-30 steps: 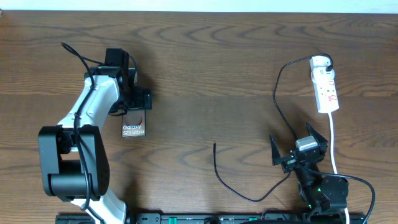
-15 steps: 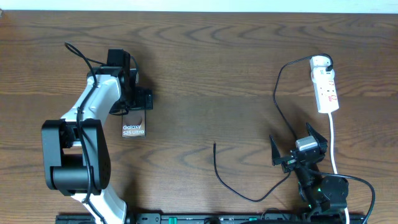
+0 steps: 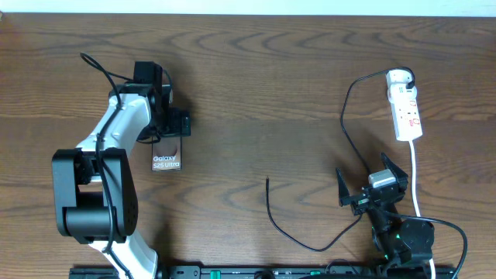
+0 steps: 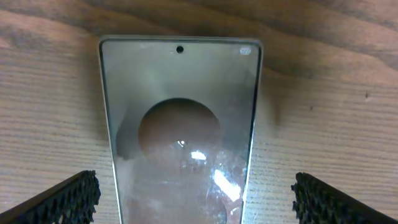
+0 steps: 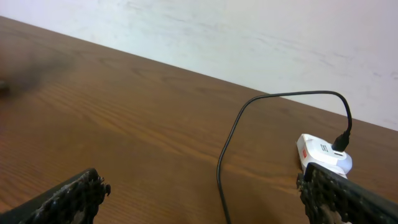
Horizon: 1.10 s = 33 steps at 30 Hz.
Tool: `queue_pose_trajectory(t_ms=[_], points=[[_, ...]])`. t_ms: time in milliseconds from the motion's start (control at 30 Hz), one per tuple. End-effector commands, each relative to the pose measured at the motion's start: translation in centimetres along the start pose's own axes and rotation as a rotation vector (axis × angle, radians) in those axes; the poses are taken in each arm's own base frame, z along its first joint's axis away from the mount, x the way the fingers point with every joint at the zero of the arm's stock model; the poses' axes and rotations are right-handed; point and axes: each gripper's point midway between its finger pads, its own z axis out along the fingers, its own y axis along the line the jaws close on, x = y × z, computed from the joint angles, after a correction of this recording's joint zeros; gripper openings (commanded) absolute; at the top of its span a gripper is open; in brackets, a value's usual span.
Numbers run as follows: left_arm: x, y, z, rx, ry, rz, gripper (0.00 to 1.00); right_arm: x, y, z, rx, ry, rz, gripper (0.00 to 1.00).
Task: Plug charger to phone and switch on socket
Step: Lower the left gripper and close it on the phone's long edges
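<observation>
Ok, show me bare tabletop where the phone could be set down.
Widest bare stretch: between the phone and the charger tip, running up to the far edge. Crowded: the right side, where its cable, the socket and right gripper cluster.

left gripper (image 4: 199, 198) above the phone (image 4: 180, 124), jaws spread wide; only the black ridged fingertips (image 4: 71, 198) show, one at each lower corner of the view; phone lies flat, screen up, on the wooden table (image 4: 329, 106), in the gap between the fingertips and reaching forward away from them; neither fingertip touches it; phone sits off-centre, nearer the fingertip at the view's left, clear wood between it and the other; glossy screen with bright glints and a dark round reflection in the middle; small punch-hole at its far edge, centred; near end of phone cut off by the frame
</observation>
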Motion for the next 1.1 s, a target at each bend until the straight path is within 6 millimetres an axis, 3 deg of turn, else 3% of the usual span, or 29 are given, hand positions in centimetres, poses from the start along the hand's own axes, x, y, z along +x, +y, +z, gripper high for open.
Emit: queue_pose_trajectory(t_ms=[0,1067], points=[[1.2,0.4,1.2,-0.009,0.038,-0.005,0.98,0.0,0.1,0.0,-0.004,-0.001,0.014,0.99],[2.4,0.5,2.4,-0.011,0.052,-0.001,0.98,0.0,0.1,0.0,-0.004,-0.001,0.014,0.99]])
